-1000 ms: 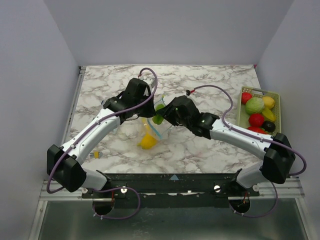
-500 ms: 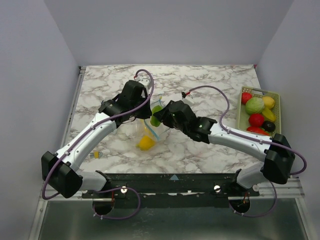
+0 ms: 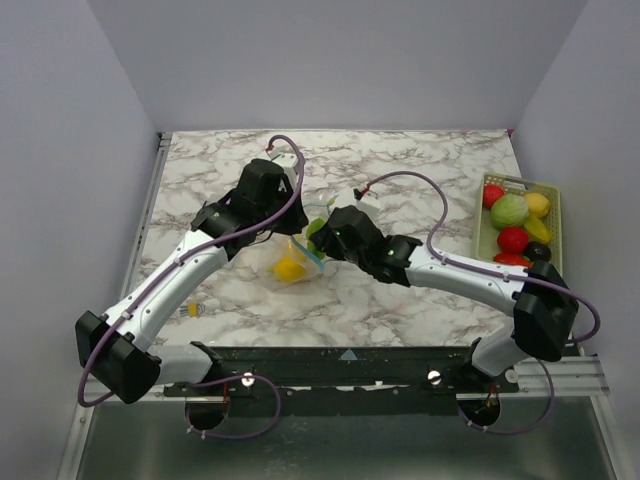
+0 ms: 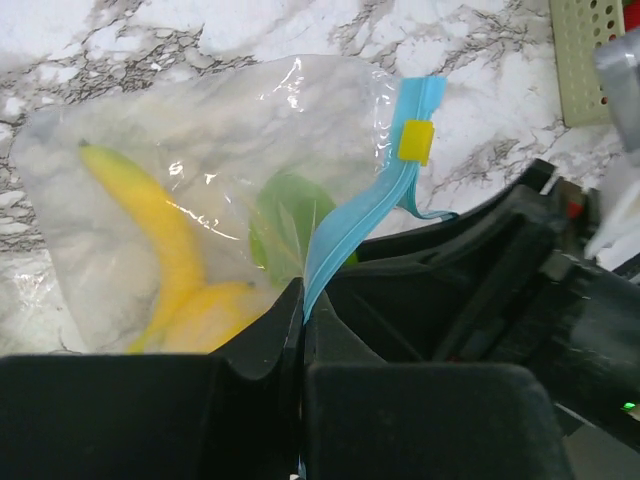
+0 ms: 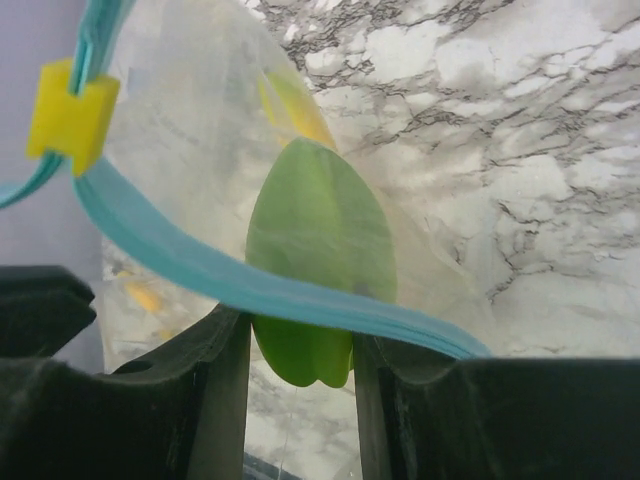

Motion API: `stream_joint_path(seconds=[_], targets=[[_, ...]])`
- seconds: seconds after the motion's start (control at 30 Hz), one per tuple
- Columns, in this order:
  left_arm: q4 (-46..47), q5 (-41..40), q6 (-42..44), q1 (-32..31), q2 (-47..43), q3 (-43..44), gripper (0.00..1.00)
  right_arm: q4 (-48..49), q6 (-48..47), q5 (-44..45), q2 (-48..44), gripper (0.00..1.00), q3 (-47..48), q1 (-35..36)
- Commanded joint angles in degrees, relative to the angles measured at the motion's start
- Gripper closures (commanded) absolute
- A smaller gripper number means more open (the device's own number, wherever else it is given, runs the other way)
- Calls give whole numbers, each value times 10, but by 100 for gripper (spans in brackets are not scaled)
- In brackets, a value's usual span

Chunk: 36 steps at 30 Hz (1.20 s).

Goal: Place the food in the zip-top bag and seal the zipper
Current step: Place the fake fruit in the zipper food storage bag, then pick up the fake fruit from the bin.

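Note:
The clear zip-top bag (image 3: 300, 262) hangs between my arms, with a yellow banana (image 4: 160, 232) inside. My left gripper (image 4: 303, 305) is shut on the teal zipper (image 4: 360, 215) at the bag's mouth; the yellow slider (image 4: 415, 141) sits near the strip's far end. My right gripper (image 5: 300, 350) is shut on a green pepper (image 5: 318, 255), whose far half lies past the zipper strip (image 5: 200, 262) inside the bag's mouth. In the top view the left gripper (image 3: 292, 224) and right gripper (image 3: 322, 236) meet at the bag, with the pepper (image 3: 314, 227) between them.
A yellow-green mesh basket (image 3: 551, 192) at the table's right edge holds several more toy fruits, red, green and yellow. A small yellow item (image 3: 192, 310) lies on the marble near the left arm. Grey walls enclose the table.
The left gripper has risen slightly and the right gripper has come down slightly, the bag and banana staying roughly in place. The right gripper has pushed the green pepper further into the bag's mouth.

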Motion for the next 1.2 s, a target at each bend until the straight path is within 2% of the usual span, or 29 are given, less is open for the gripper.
stream_joint_path(seconds=[0.0, 0.17, 0.27, 0.4, 0.53, 0.77, 0.87, 0.93, 1.0, 1.17], targets=[[31, 25, 2, -1, -22, -6, 100, 29, -38, -11, 46, 70, 52, 4], [29, 21, 2, -1, -22, -5, 100, 75, -72, 18, 59, 50, 51, 3], [28, 21, 0, -1, -20, -5, 100, 142, -105, 33, 53, 43, 24, 3], [27, 23, 0, -1, -17, -4, 100, 156, -117, 43, 62, 35, 21, 3], [24, 15, 0, -1, -17, -3, 100, 109, -95, 32, 48, 37, 26, 3], [5, -10, -4, 1, -1, 6, 100, -47, -100, 0, -28, 44, 36, 3], [6, -4, -5, 1, 7, 6, 100, -80, -116, -31, -55, 53, 52, 3], [7, 8, -7, 1, 15, 7, 100, -136, -113, -40, -43, 64, 95, 3], [7, 20, -7, 1, 22, 9, 100, -134, -106, -51, -40, 67, 108, 3], [24, 50, -7, -2, 22, 1, 100, -116, -95, -45, -11, 68, 139, 3]])
